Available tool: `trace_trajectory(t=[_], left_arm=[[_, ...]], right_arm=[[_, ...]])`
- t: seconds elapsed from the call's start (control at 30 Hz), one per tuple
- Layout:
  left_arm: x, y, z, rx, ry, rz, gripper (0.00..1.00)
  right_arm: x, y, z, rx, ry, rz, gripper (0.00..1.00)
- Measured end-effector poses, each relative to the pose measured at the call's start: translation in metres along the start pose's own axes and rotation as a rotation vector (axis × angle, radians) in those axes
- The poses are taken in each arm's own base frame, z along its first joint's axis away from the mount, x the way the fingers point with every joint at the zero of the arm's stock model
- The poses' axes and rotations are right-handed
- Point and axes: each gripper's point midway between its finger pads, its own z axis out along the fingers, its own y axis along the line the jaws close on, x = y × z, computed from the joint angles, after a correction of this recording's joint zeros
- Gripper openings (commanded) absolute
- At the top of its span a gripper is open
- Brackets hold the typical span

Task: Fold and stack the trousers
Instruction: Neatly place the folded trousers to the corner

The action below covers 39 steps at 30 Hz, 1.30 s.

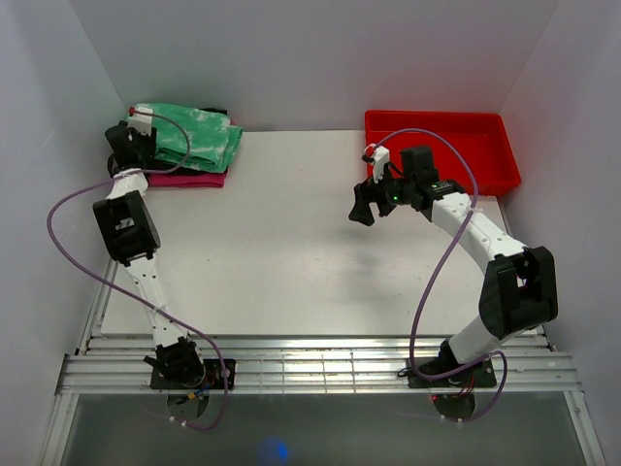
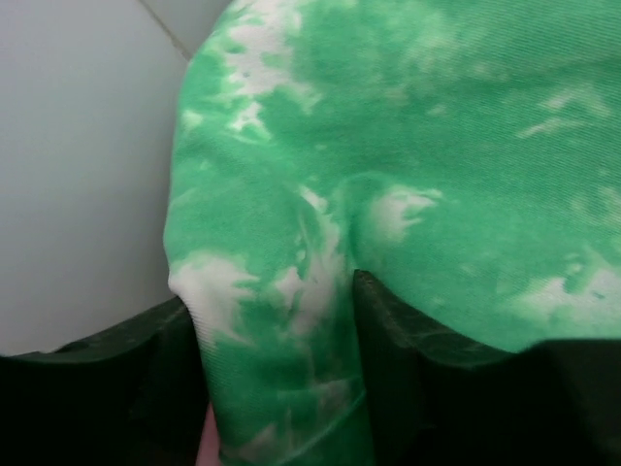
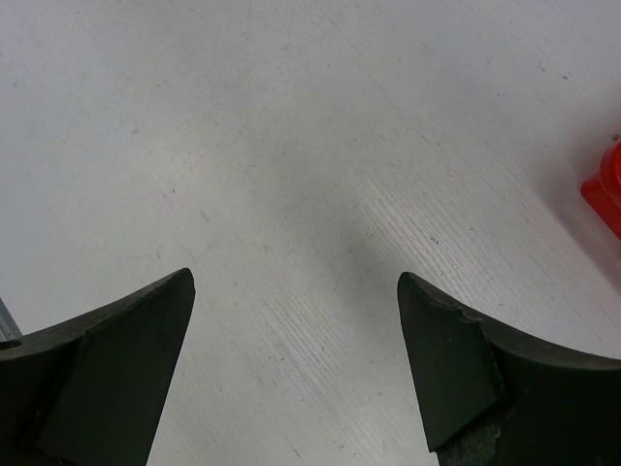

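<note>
The green tie-dye trousers [image 1: 199, 137] lie folded at the table's far left corner, on top of a pink garment [image 1: 189, 180]. My left gripper [image 1: 134, 141] is at the left edge of that pile. In the left wrist view it is opening around a fold of the trousers [image 2: 281, 330], and the green fabric fills most of the view. My right gripper [image 1: 365, 206] hangs open and empty over the bare table right of centre, its fingertips [image 3: 155, 320] wide apart above the white surface.
A red tray [image 1: 446, 146] stands at the far right corner; its corner shows in the right wrist view [image 3: 606, 194]. A bit of black garment [image 1: 215, 112] shows behind the green pile. White walls enclose the table on three sides.
</note>
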Motion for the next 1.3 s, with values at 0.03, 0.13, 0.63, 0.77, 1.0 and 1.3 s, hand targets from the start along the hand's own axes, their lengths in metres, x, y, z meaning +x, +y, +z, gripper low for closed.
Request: trace_trajectory(t=[0.03,0.13,0.63,0.77,1.0,1.3], left_arm=[[-0.001,0.002,-0.002,0.001,0.009,-0.002,0.78],[-0.006,0.016,-0.014,-0.011,0.044,-0.009,0.98],[-0.047,0.051,-0.112,0.003,0.228,-0.148,0.98],[-0.038,0.022,-0.159,0.175,0.315,-0.211,0.98],[-0.030,-0.065,-0.272,0.433,0.428,-0.271,0.98],[-0.035,-0.138,-0.363,0.609,0.444,-0.296,0.98]], right_arm=[[0.000,0.000,0.000,0.000,0.001,0.000,0.90],[0.000,0.000,-0.001,0.004,0.005,-0.002,0.90],[-0.007,-0.028,-0.030,0.086,-0.015,0.023,0.90],[0.001,-0.051,-0.052,0.136,-0.015,0.097,0.90],[0.020,-0.067,-0.106,0.235,-0.012,0.182,0.90],[0.107,-0.029,-0.128,0.249,0.115,0.258,0.90]])
